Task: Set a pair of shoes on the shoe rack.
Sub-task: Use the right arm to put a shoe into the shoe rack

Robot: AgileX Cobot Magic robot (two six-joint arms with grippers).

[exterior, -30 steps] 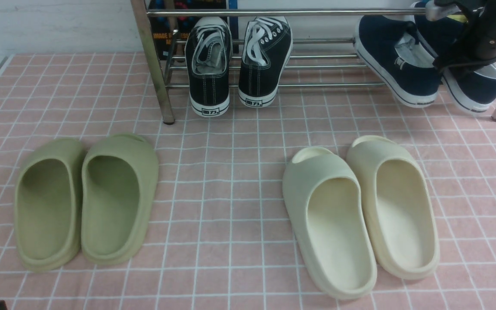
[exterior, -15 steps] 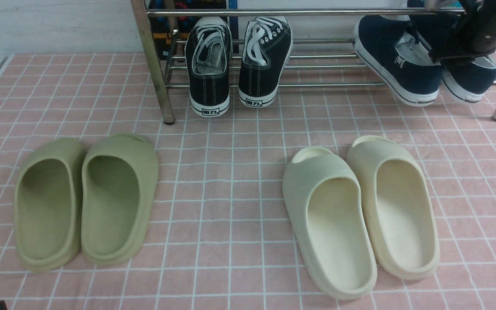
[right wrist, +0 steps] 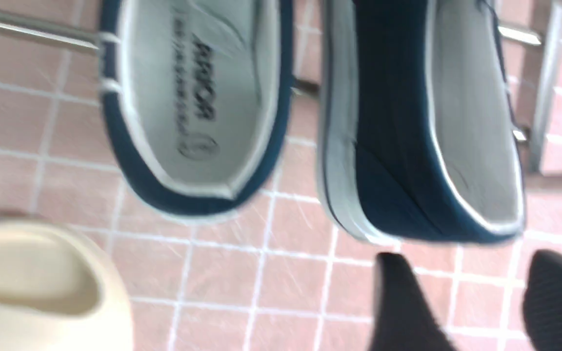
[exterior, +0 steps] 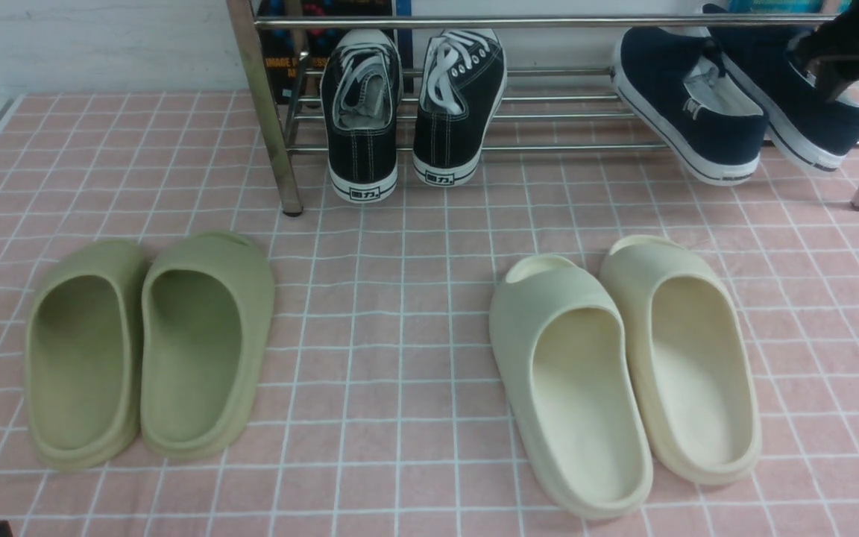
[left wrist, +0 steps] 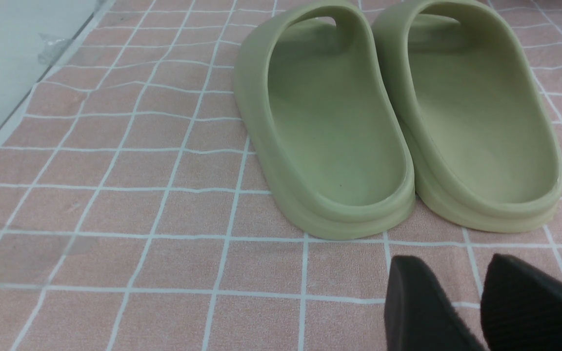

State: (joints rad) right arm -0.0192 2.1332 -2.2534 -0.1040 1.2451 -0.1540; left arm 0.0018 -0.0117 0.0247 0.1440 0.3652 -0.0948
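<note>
Seemingly the job is all but done: the pair of shoes [exterior: 690, 112] rests tilted on the right end of the shoe rack [exterior: 474, 21], with the right fingers [right wrist: 403, 292] spread, empty and clear.

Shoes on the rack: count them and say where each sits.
4. Two black sneakers at the rack's left end; two navy slip-ons at its right end. None looks hidden.

Dark box [exterior: 277, 63]: "IMAGE", rest hidden. Black sneakers [exterior: 363, 112] — 2 characters on each heel tab. Navy shoe [right wrist: 198, 102] — insole print blurred.
</note>
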